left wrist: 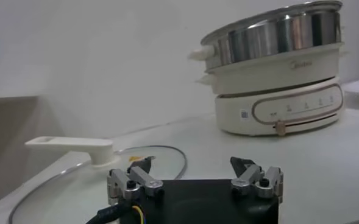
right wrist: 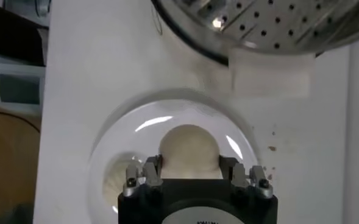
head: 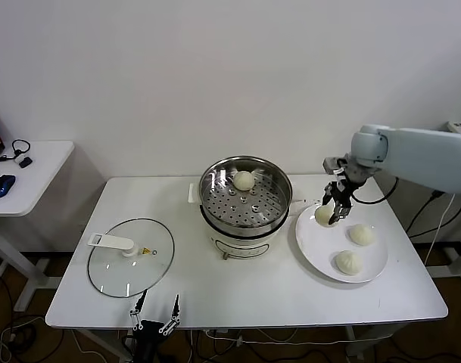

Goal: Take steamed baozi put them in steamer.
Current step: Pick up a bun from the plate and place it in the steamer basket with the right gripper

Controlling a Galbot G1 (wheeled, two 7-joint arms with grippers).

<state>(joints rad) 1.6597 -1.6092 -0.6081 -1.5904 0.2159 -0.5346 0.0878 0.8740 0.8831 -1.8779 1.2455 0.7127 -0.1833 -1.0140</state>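
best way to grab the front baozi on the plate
Grip the front baozi across its round middle, coming straight down from above. It sits on the plate with its top up and open space around it, apart from the baozi behind it, so fingers likely fit either side. Squeeze gently; it looks soft. The right gripper is already shut on another baozi.

Pale grey-white rounded arm casing on the right arm (head: 423,155), black cable looping beneath its wrist, black right hand (head: 337,213) with silver screwed finger brackets, black left hand (left wrist: 195,176) with matching silver brackets, dark screws, a yellow wire beside its black cable
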